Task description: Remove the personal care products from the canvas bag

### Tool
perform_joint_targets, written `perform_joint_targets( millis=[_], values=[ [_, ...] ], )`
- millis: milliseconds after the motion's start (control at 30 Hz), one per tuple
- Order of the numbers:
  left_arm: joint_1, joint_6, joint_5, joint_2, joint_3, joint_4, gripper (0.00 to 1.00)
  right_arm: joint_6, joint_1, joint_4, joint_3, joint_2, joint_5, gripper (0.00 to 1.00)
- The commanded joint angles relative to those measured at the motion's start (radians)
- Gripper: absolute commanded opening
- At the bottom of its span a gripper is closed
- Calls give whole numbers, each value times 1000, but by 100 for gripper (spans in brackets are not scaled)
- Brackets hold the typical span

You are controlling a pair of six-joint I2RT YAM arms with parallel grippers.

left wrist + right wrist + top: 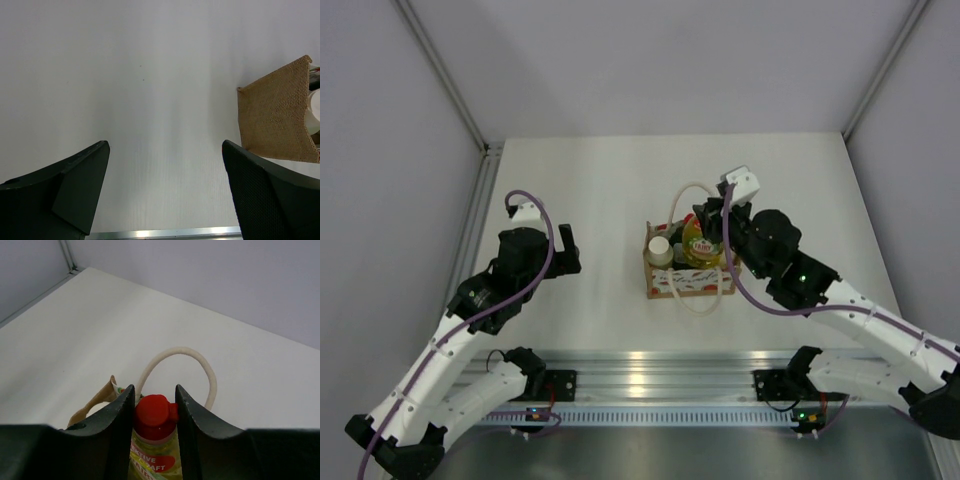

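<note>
The tan canvas bag stands mid-table with cream rope handles; its woven side also shows in the left wrist view. My right gripper is shut on the red cap of the yellow bottle, which sits raised at the bag's mouth. A white-capped pale bottle stands in the bag's left part. The dark green and cream bottles are hidden. My left gripper is open and empty over bare table, left of the bag.
The white table is boxed by grey walls at the left, back and right. A metal rail runs along the near edge. One rope handle arcs behind the red cap.
</note>
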Motion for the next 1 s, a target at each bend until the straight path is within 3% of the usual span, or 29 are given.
perform_joint_targets(
  millis=[0, 267, 633, 867, 967],
  values=[
    [-2, 9, -3, -15, -8, 55, 98, -60, 1, 51, 145, -8, 72, 0],
    [-3, 9, -1, -18, -8, 55, 98, -44, -39, -138, 336, 36, 117, 0],
    [-2, 10, 8, -20, -8, 56, 98, -28, -177, -152, 318, -54, 153, 0],
    [-2, 10, 8, -23, -8, 58, 98, 68, -462, -129, 239, -92, 42, 0],
    [-2, 10, 8, -23, -8, 56, 98, 85, -528, -85, 185, -94, 25, 0]
  ],
)
